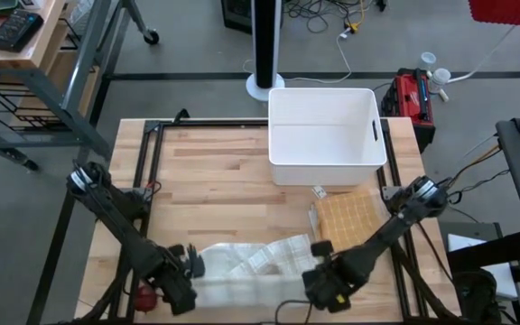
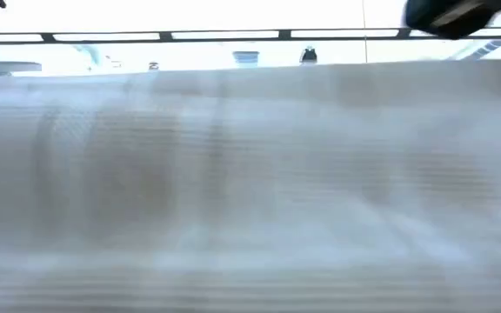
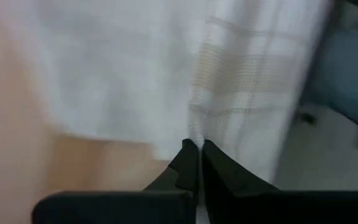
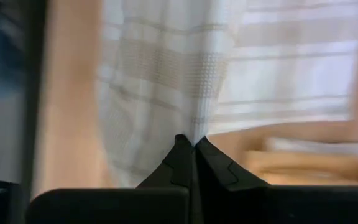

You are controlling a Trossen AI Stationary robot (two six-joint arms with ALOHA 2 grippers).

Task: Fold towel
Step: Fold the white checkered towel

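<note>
Towel: you have the white checked towel point(image 1: 246, 262) bunched along the near edge of the wooden table point(image 1: 215, 171), stretched between both arms.
Left gripper: your left gripper point(image 1: 181, 287) sits at the towel's left end; the left wrist view shows its fingers point(image 3: 188, 163) pinched shut on a fold of the cloth.
Right gripper: your right gripper point(image 1: 325, 280) is at the right end, fingers point(image 4: 182, 155) likewise clamped on a pleat of fabric.
Advice: as a judgement, lift both ends evenly and keep the cloth taut, so it hangs flat before you lay it over.
Beyond the towel: a tan waffle-textured cloth point(image 1: 346, 218) lies just past the right gripper.
Far side: a white bin point(image 1: 325, 135) stands at the far edge; steer clear of it.
</note>
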